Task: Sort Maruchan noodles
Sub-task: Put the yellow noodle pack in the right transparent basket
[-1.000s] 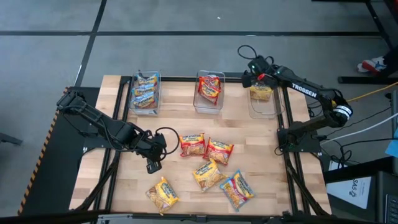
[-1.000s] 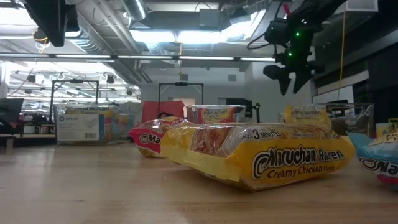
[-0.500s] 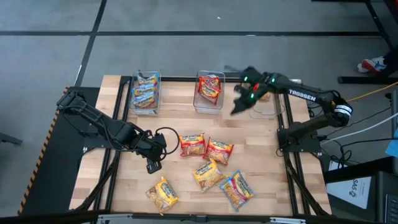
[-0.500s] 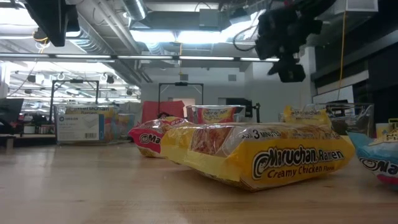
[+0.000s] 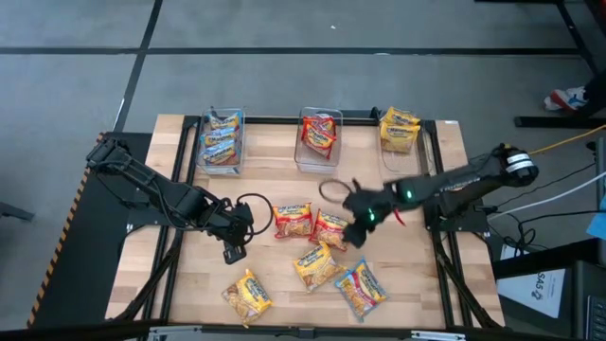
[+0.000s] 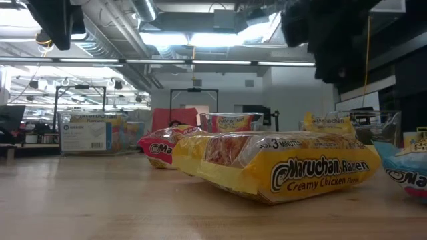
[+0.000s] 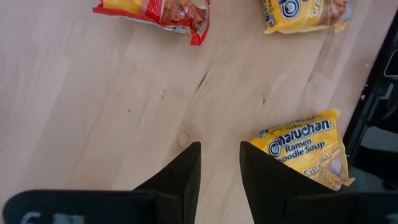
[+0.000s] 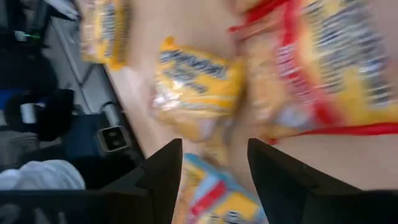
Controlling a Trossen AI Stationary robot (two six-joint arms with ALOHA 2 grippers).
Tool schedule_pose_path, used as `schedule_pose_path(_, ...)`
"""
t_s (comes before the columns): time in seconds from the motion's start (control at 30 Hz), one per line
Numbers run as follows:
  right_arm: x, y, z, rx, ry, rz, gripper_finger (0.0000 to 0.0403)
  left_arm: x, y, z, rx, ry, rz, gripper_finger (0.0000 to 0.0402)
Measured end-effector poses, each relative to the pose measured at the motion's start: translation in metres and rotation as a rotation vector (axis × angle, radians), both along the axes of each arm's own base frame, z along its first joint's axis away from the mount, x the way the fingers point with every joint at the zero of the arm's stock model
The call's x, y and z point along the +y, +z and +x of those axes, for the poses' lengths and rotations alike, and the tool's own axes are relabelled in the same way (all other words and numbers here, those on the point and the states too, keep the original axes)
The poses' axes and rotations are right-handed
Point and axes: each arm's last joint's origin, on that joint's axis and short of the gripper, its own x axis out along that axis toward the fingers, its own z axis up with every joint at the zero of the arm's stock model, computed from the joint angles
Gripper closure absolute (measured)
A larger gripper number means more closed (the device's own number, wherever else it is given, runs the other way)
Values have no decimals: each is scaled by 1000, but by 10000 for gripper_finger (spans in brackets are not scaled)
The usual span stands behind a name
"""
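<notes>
Right tool (image 5: 358,225) parted over red packet (image 5: 332,228), long axis diagonal.

Bare table (image 5: 256,185) between bins (image 5: 320,156) and packets (image 5: 317,232)

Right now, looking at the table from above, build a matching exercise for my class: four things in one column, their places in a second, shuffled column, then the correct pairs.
Things
1. right gripper
2. left gripper
3. blue-labelled packets
4. yellow packet

Places
A. in the right-hand clear bin
B. in the left-hand clear bin
C. high over the bare wood, left of the loose packets
D. above the red packet mid-table

Pairs: 1-D, 2-C, 3-B, 4-A
</notes>
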Motion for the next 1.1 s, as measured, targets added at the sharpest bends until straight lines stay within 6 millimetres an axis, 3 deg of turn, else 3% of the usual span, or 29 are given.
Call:
schedule_pose_path(0.17, 28, -2, -6, 2, -89, 44, 217, -7, -1, -1, 56, -2, -138, 297)
schedule_pose_path(0.33, 50, -3, -14, 18, -28, 54, 217, -38, -7, 6, 54, -132, -284, 291)
schedule_pose_path(0.53, 61, -3, -20, 28, -34, 62, 217, -69, -48, 32, 97, -60, -272, 275)
schedule_pose_path(0.8, 74, -2, -26, 47, 56, 106, 217, -95, -107, 39, 356, 30, -295, 268)
schedule_pose_path(1.1, 93, -2, -38, 57, 149, 115, 217, -107, -131, 49, 351, 75, -307, 270)
